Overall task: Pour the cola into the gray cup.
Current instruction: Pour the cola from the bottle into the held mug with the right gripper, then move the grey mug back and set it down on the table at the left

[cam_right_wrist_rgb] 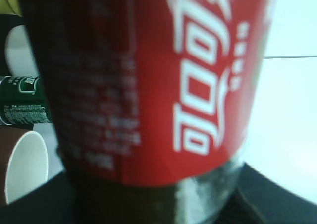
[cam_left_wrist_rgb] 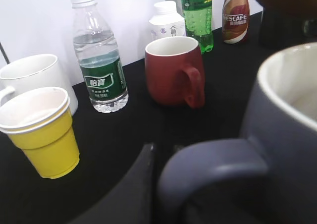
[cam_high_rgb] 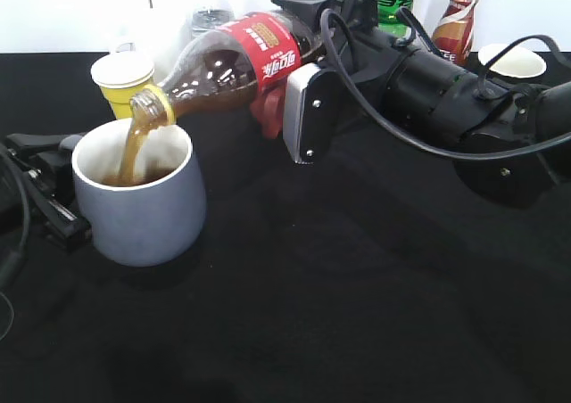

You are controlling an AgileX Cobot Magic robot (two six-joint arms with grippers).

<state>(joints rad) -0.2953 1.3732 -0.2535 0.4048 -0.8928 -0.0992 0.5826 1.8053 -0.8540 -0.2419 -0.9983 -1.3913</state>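
Cola, clear plastic red-label bottle (cam_high_rgb: 234, 64), pinched tilted in our right fingers (cam_high_rgb: 299, 109), streams into blue-gray ceramic mug (cam_high_rgb: 143, 202); left fingers (cam_left_wrist_rgb: 146, 184) at handle, state unclear. Overtilt risks overflow.

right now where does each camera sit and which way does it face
exterior: chest height in front, slanting down at the cola bottle pouring into the gray mug; both arms show.
left wrist: low behind the mug's handle, facing the red mug; a left claw finger shows.
right wrist: pressed against the cola label; blurred claw fingers visible.
shared: cola, red mug.
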